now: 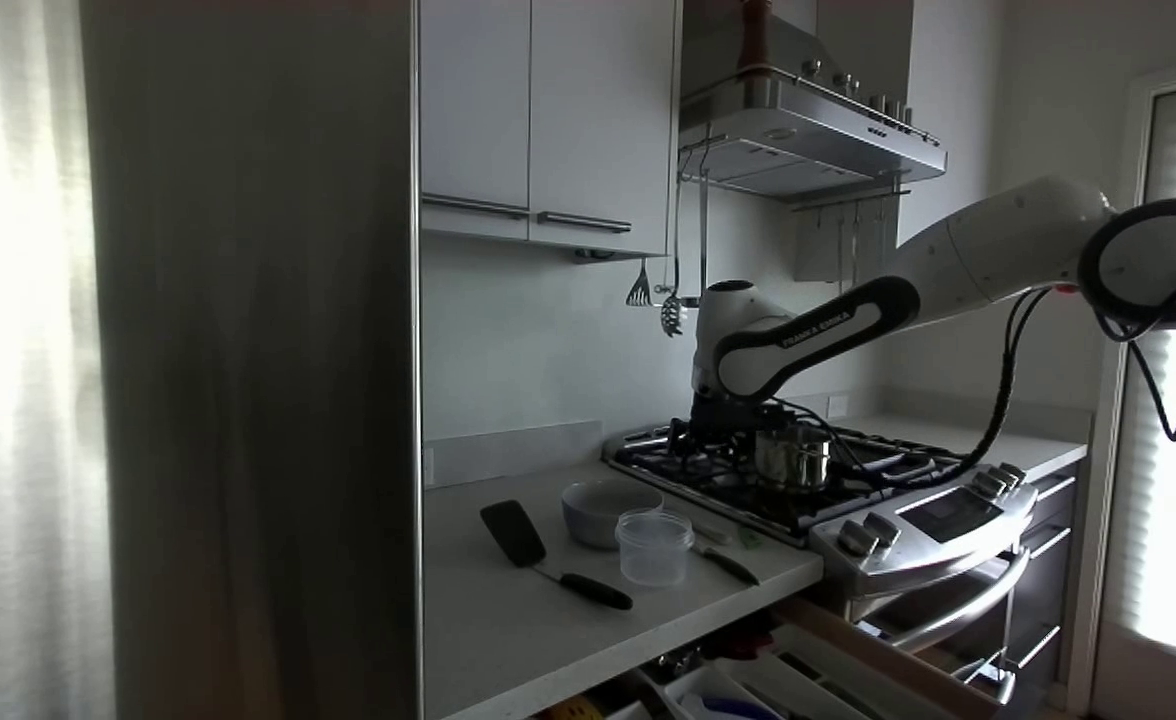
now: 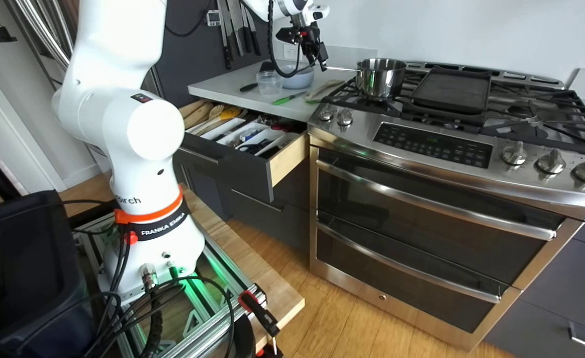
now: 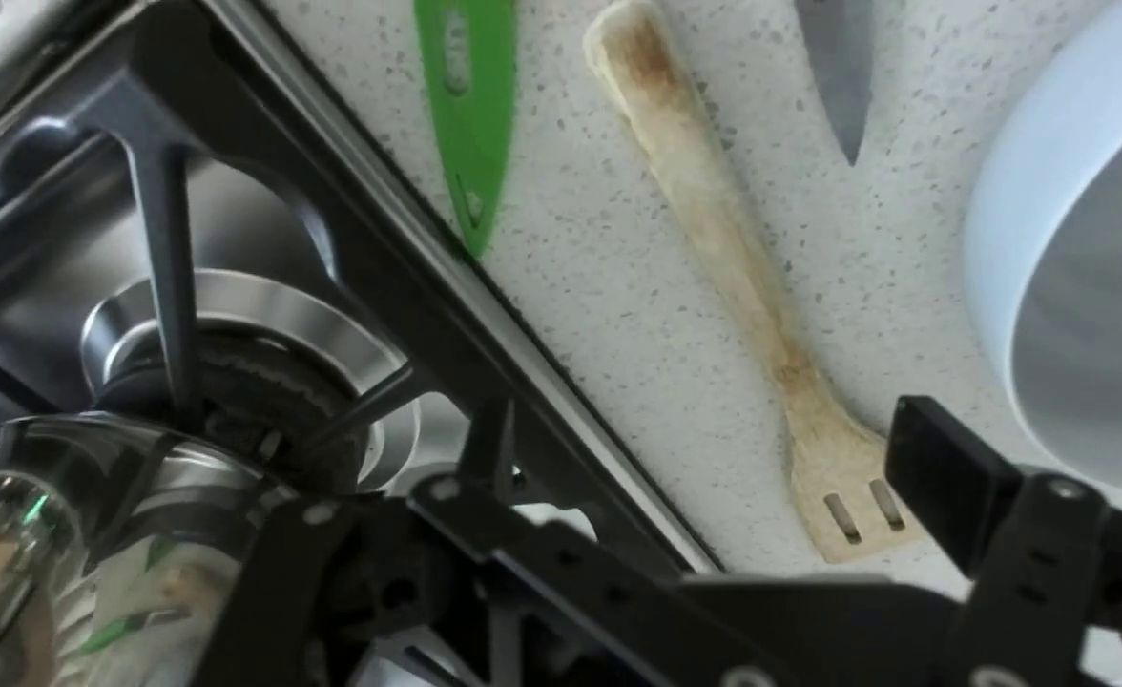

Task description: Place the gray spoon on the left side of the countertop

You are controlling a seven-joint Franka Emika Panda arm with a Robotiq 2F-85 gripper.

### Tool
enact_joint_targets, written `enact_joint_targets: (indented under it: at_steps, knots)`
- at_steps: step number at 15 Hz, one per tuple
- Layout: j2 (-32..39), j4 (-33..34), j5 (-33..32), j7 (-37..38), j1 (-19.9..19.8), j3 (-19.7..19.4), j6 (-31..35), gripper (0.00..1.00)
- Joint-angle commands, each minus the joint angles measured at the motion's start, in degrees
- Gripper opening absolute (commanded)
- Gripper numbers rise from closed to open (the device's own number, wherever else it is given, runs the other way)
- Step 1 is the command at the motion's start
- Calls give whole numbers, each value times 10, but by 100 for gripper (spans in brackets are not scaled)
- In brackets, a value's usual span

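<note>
The pale countertop [image 1: 528, 640] runs left of the stove; it also shows in an exterior view [image 2: 213, 90] and the wrist view [image 3: 618, 286]. I cannot make out a gray spoon in any view. My gripper [image 3: 714, 458] is open in the wrist view, its fingers wide apart with nothing between them. It hangs above the border of stove and countertop, beside a steel pot [image 2: 379, 82]. In an exterior view [image 2: 324, 63] a thin shiny bar [image 2: 342, 69] runs between the fingertips and the pot; I cannot tell whether it is the pot's handle.
A slotted wooden spatula [image 3: 742, 267], a green utensil [image 3: 470, 114], a blade [image 3: 838, 67] and a pale bowl [image 3: 1009, 258] lie near the gripper. A clear tub [image 1: 654, 550] and a black spatula [image 1: 515, 533] stand farther left. A utensil drawer [image 2: 243, 171] hangs open below. Stove grates [image 2: 526, 119] are right.
</note>
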Motion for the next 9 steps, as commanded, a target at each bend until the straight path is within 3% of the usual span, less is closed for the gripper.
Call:
enact_joint_targets:
  at_steps: [1,9]
  knots:
    - [43,34,-12,23,15,-18,19,100]
    - [109,82,1,-8,18,-29,50,100]
